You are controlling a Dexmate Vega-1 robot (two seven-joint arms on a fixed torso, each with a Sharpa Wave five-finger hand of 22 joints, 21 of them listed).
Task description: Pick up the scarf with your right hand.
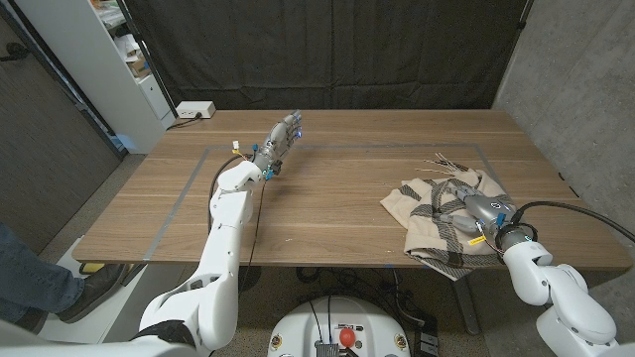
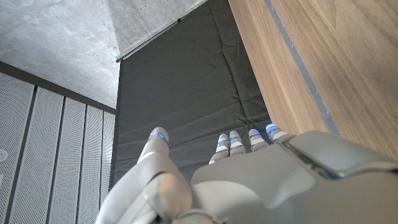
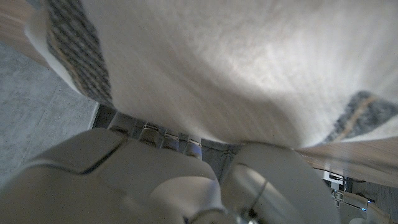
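The right hand (image 1: 474, 211) lies on the scarf (image 1: 437, 223) near the table's (image 1: 327, 213) front right corner, its grip unclear; left hand (image 1: 282, 136) holds nothing, fingers straight.

Soft woven cloth scarf (image 1: 442, 213), matt wood-grain table (image 1: 327, 198), glossy smooth plastic right hand (image 1: 474, 210)

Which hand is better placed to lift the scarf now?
The right hand: it is already on the beige striped scarf at the table's near right edge, with fabric right over its fingers in the right wrist view. The left hand is open over the far left side, well away from the scarf.
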